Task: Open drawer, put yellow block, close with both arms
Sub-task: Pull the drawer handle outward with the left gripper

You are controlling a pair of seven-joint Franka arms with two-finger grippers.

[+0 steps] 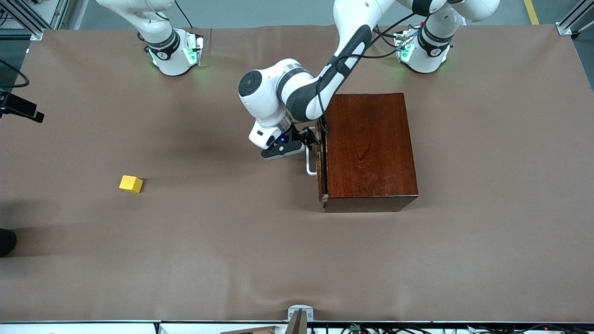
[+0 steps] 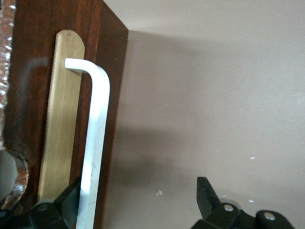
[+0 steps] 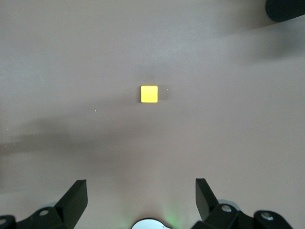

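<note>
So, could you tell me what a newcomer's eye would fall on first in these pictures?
Probably the glossy dark wooden box toward the left arm's end of the table, with the left gripper at its drawer's white handle, fingers open around the bar. Next, the yellow block, alone on the brown cloth toward the right arm's end; the right gripper hangs open above it.

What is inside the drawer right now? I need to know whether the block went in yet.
Nothing can be seen inside: the drawer sits only slightly open in the wooden box, hiding its interior. The yellow block lies on the table, and the open left tool straddles the handle.
</note>
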